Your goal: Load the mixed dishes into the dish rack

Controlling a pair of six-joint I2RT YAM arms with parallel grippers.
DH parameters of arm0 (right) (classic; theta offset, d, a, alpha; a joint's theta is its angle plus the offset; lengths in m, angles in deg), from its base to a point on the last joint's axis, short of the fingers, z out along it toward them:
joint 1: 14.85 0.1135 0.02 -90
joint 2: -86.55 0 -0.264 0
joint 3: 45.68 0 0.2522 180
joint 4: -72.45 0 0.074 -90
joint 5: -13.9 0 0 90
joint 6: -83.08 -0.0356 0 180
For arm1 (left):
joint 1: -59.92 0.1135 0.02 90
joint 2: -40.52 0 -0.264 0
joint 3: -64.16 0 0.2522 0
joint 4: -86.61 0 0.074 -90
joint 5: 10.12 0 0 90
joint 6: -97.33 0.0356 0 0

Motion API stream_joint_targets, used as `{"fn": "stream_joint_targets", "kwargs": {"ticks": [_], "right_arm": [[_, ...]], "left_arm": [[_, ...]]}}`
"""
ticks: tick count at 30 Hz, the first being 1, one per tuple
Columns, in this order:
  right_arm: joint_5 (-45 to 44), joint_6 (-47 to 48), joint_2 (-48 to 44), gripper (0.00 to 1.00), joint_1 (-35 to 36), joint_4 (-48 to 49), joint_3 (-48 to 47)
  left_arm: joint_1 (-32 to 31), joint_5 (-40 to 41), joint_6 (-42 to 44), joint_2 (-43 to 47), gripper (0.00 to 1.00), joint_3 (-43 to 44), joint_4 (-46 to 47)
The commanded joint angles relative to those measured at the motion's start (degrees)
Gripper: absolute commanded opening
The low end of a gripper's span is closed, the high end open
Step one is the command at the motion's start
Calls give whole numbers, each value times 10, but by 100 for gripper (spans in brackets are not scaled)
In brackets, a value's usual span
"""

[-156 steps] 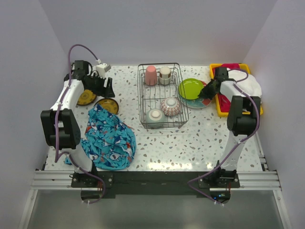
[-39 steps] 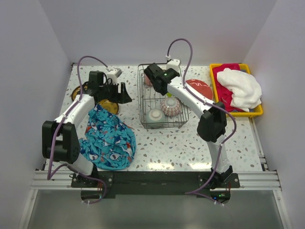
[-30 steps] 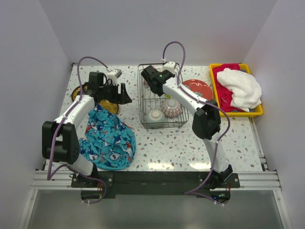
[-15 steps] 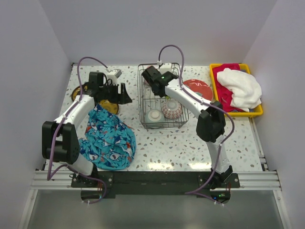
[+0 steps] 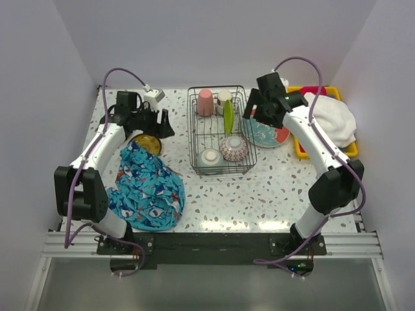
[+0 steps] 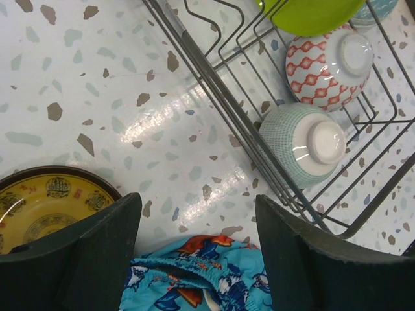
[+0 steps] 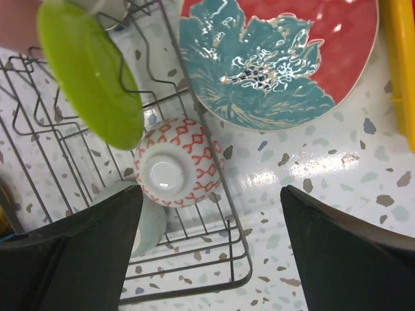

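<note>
Standing in the rack: a lime-green plate (image 5: 228,116) sits on edge among the wire dividers of the dish rack (image 5: 192,133), with nothing gripping it.
Cups: a pink cup (image 5: 205,102) and a cream cup (image 5: 224,99) stand side by side at the rack's far end, the cream one just beyond the green plate.
Bowls: a red-patterned bowl (image 5: 233,148) and a mint bowl (image 5: 211,157) lie upside down at the rack's near end. They are close beside each other, the mint one nearer the arm bases.
Right claw (image 5: 251,111): spread wide and pinching nothing, it hovers over the rack's right side. The wrist view looks down on the green plate, both bowls and the plate outside the rack.
Teal-and-red plate (image 7: 272,58): flat on the table just right of the rack and outside it, partly hidden by the right arm in the overhead view.
Left claw (image 6: 194,207): spread and empty, above bare speckled table to the left of the rack.
Yellow plate (image 6: 39,210): flat on the table left of the rack, outside it, just beside the far edge of the cloth.
Cloth (image 5: 148,188): blue patterned, crumpled on the table's near left.
Tray (image 5: 299,150): yellow, at the right edge close to the teal-and-red plate, holding a white towel (image 5: 337,120) and some red fabric.
</note>
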Motion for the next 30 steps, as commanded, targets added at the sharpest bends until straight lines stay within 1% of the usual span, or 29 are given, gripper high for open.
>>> {"fn": "stream_joint_targets", "kwargs": {"ticks": [1,3,7,9,10,13,16,18,19,24,30], "right_arm": [[164,-53,-13,86,-64,67,58],[207,-79,-15,85,-93,96,88],[230,-150,-27,82,-131,145,166],[217,-177,-40,81,-149,156,191],[212,-202,-45,81,-156,163,221],[204,-239,-67,78,-181,203,275],[205,-274,-88,75,-193,254,323],[176,-301,-99,73,-195,290,344],[170,-310,-100,70,-195,306,368],[125,-337,-87,65,-199,369,407],[94,-352,-76,64,-210,386,435]], "left_arm": [[8,30,52,14,76,38,-27],[8,38,67,12,77,45,-30],[8,44,92,-8,77,63,-48],[8,54,109,-21,77,84,-60],[8,59,115,-34,77,98,-72],[8,73,138,-53,77,118,-81],[8,77,143,-73,77,140,-89],[8,76,138,-83,77,152,-96],[8,73,129,-92,77,160,-96],[3,48,122,-103,77,167,-99],[3,61,141,-105,77,164,-107]]}}
